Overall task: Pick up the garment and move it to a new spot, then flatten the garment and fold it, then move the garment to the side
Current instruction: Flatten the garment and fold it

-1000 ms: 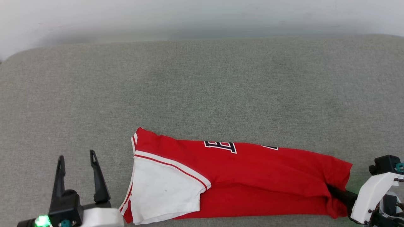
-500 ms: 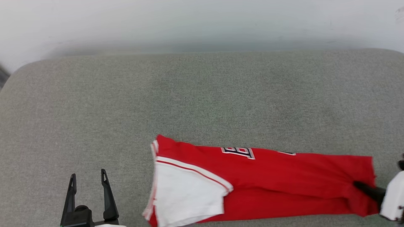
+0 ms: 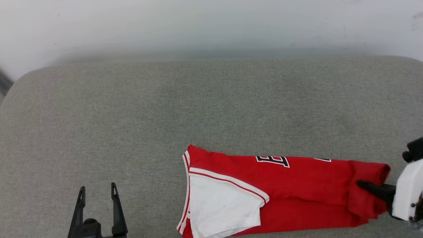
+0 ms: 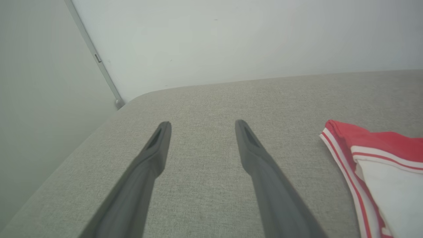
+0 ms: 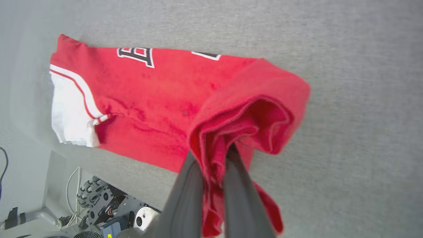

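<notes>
Garment [image 3: 307, 178] is lying lengthwise, leftward from the right gripper [image 3: 363, 184], which is pinching probably its hem; left gripper [image 3: 97, 186] is hanging spread, apart.

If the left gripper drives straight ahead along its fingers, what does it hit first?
The left gripper would probably meet the white wall beyond the cushion; the garment lies right of that line. Height is unclear.

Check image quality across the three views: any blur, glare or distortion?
Head view: soft even light, no glare; garment sharp, far wall hazy. Left wrist view: left pincer slightly soft, cushion weave crisp. Right wrist view: red looks smeared near the right pincer; no hard shadows.
</notes>
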Robot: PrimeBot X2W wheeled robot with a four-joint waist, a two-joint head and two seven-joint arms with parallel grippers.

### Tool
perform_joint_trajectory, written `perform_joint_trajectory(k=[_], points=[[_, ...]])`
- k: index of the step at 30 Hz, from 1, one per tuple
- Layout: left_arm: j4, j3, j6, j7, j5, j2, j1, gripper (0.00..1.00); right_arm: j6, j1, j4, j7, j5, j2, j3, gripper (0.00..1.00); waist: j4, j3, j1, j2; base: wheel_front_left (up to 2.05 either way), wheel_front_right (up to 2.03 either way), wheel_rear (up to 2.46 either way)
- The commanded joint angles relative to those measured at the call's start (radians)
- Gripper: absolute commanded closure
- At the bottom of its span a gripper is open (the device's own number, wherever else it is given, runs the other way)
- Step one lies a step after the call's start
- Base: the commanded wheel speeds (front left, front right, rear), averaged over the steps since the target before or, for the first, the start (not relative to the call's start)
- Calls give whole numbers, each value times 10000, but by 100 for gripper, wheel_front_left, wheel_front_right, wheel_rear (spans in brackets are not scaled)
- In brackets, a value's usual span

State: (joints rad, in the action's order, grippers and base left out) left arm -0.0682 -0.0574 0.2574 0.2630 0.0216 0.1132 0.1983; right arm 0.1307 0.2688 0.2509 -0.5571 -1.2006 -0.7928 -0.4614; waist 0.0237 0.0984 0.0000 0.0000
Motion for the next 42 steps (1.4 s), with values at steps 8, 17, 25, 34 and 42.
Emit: perform_joint_trajectory(k=[8, 17, 25, 34, 42], points=[[-57, 30, -163, 21, -86, -114, -289, 0, -1, 861, -2396, -1093, 1025, 1030, -666, 100, 77, 288, 0, 0, 0, 0, 0], [9, -136, -351, 21, -167, -179, -788, 0, -1, 2925, -2781, -2023, 2611, 2960, -2771, 100, 324, 766, 0, 0, 0, 0, 0], [41, -193, -284, 21, -152, -288, -1094, 0, -2, 4661, -1550, -2060, 3474, 4218, -4953, 100, 543, 1248, 0, 0, 0, 0, 0], [135, -344, -316, 21, -125, -388, -1423, 0, -2, 5386, 1022, -1525, 4017, 4879, -6762, 100, 833, 1514, 0, 0, 0, 0, 0], [133, -216, -303, 21, -30, -441, -1228, 0, -7, 5866, 1381, -56, 3839, 4833, -7400, 0, 708, 1419, 0, 0, 0, 0, 0]])
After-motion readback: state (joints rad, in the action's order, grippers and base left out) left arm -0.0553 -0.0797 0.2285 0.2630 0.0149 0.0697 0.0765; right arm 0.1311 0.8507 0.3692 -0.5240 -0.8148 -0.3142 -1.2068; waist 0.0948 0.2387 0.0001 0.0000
